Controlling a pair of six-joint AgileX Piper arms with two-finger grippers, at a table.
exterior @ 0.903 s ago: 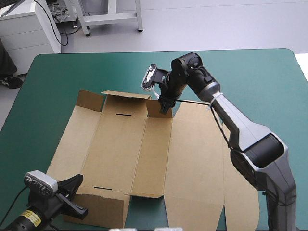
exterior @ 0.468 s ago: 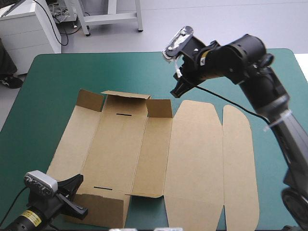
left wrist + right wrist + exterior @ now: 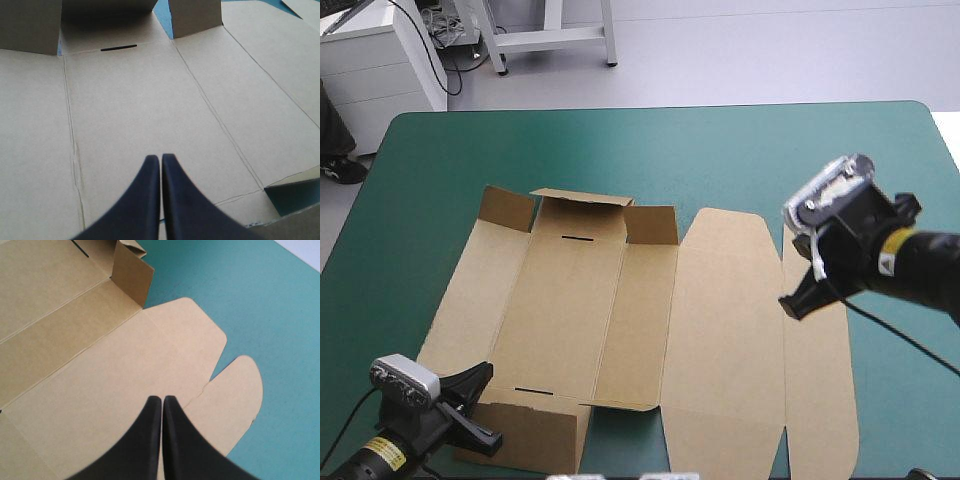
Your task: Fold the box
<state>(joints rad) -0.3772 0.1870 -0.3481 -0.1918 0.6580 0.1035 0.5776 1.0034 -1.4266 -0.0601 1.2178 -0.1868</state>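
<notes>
Brown box [image 3: 620,320] lies mostly flat on the teal-green tabletop [image 3: 440,180]; only its small far flaps [image 3: 650,226] stand up. Walls and tucking are not yet done. Left pincer [image 3: 161,157] and right pincer [image 3: 162,399] hover over it, both closed, empty.

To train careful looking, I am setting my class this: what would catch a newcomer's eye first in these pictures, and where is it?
The brown box, a large cut sheet, lies mostly flat across the middle of the teal-green table, with short flaps raised along its far end. The right gripper, shut, hangs above the sheet's right-hand panels. The left gripper, also shut, is at its near left corner.
</notes>
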